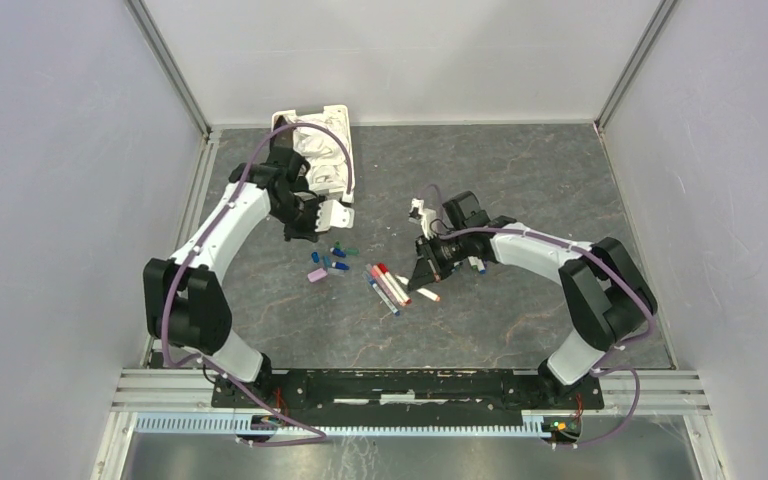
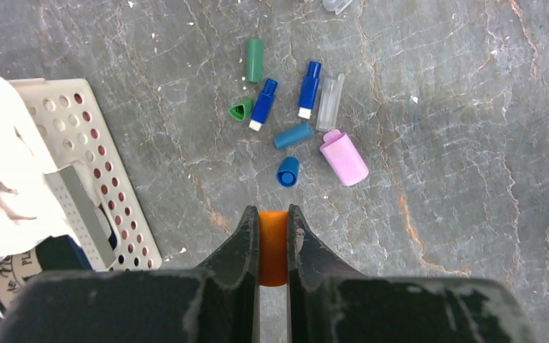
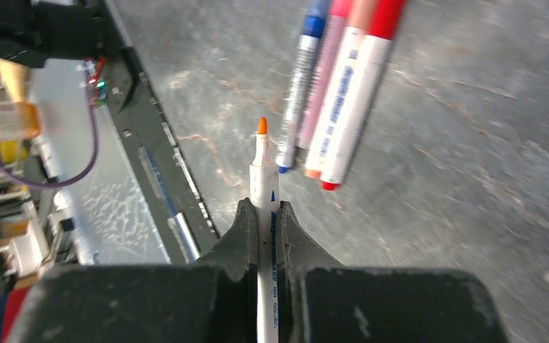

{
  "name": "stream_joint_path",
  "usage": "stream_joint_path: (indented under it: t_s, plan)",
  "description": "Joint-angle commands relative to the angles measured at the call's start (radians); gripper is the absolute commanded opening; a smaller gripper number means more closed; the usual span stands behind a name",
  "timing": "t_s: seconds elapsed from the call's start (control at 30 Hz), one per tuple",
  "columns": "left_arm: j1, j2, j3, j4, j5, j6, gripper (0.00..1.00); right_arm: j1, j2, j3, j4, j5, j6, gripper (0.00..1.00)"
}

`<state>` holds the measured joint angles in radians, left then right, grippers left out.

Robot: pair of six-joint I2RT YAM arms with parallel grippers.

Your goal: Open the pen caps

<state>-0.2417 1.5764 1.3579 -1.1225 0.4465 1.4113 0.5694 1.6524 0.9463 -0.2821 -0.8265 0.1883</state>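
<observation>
The left end effector (image 2: 274, 232) pinches the orange cap (image 2: 273, 250), close to the other pen caps (image 2: 288, 171) lying left of centre on the tabletop (image 2: 472, 143). The right end effector (image 3: 263, 214) grips an uncapped orange-tipped pen (image 3: 261, 168).

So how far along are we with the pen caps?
Done: loose caps lie on the table. In hand: left gripper shut on the orange cap, right gripper holding its bare-tipped pen. Remaining: the lying pens still have their caps on.

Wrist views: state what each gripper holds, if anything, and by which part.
Left gripper holds an orange cap by its sides. Right gripper holds an orange-tipped pen by its barrel.
</observation>
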Motion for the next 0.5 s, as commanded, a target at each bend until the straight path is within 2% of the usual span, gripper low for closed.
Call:
stream_joint_path:
  t_s: [0.0, 0.2, 0.3, 0.47]
  plan:
    - [-0.004, 0.014, -0.067, 0.128, -0.018, -0.025, 0.02, -0.037, -0.072, 0.024, -0.03, 0.18, -0.018, 0.0]
    - [0.015, 0.078, -0.156, 0.341, -0.076, -0.169, 0.03, -0.091, -0.125, 0.063, -0.043, 0.598, 0.024, 0.0]
    - [0.022, 0.12, -0.161, 0.417, -0.09, -0.247, 0.08, -0.11, -0.131, 0.059, -0.016, 0.707, 0.043, 0.0]
    - [0.022, 0.155, -0.162, 0.461, -0.06, -0.305, 0.21, -0.123, -0.097, 0.06, 0.028, 0.788, 0.043, 0.0]
